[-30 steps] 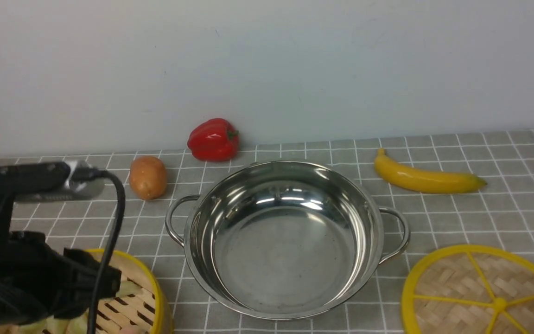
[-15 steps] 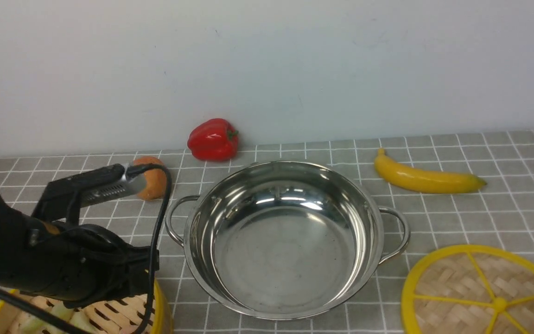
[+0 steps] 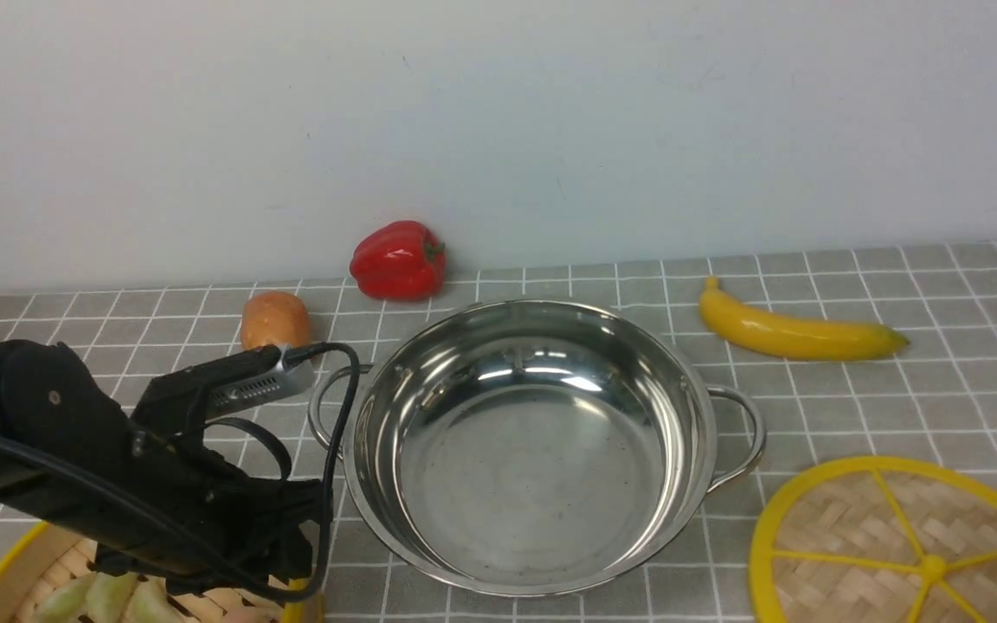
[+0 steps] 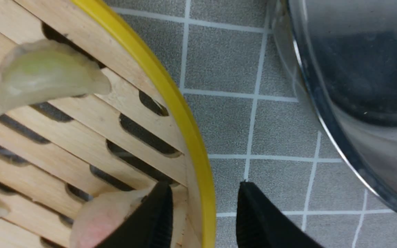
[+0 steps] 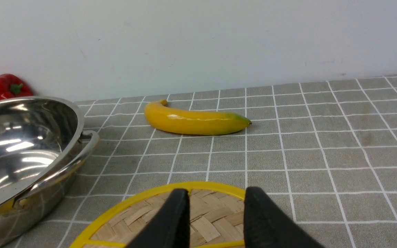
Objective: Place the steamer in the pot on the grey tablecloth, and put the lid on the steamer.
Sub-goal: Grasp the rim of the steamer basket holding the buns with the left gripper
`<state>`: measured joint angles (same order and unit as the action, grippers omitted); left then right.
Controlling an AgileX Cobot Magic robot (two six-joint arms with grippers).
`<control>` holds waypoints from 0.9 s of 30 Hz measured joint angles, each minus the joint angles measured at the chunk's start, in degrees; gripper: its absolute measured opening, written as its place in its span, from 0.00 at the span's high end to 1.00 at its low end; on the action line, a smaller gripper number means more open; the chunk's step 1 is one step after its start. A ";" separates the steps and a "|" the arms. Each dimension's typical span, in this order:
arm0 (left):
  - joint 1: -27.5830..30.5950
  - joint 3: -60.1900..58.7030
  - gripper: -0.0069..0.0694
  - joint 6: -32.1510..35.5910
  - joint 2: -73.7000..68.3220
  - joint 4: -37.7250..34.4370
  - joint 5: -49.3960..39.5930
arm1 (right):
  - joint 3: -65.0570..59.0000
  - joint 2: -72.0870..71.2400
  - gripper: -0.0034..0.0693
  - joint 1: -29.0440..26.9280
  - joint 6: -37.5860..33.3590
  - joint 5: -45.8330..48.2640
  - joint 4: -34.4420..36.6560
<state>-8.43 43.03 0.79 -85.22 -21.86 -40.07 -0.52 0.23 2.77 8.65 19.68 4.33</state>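
Nothing of the task is finished yet. The pot point(image 3: 533, 450) is sitting empty in the middle of the grey tablecloth point(image 3: 897, 372). The steamer point(image 3: 9, 575) is resting on the cloth at about eight o'clock from it, near but not touching.

I am working on the first step. My left gripper point(image 4: 204, 186) is straddling the steamer's yellow rim on the side facing the pot, with one finger inside over the slats and the other outside over the cloth. The jaws are standing apart, with a sliver of gap showing on each side of the wall, so I am judging that I am not gripping it yet.

The lid point(image 3: 897, 545) is lying flat at four o'clock from the pot. My right gripper point(image 5: 216, 191) is hovering short of it, jaws apart and holding nothing. Clamping the rim, lifting the steamer into the pot and lidding it are all waiting to be done.
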 joint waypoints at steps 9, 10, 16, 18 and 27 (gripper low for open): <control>-0.11 0.00 0.58 0.11 -5.63 -0.28 0.82 | 0.00 0.00 0.62 0.00 -0.13 0.00 0.00; -0.11 0.05 0.58 0.11 -5.71 -0.30 0.84 | 0.00 0.00 0.62 0.00 -0.13 0.00 0.00; -0.11 0.04 0.58 0.94 -5.85 -0.46 1.23 | 0.00 0.00 0.62 0.00 -0.13 0.00 0.00; -0.11 0.04 0.58 1.02 -5.89 -0.46 1.36 | 0.00 0.00 0.62 0.00 -0.13 0.00 0.00; -0.11 0.04 0.64 1.34 -6.15 -0.77 2.21 | 0.00 0.00 0.62 0.00 -0.13 0.00 0.00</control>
<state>-8.54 43.07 2.13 -91.37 -22.62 -37.87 -0.52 0.23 2.77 8.53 19.68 4.33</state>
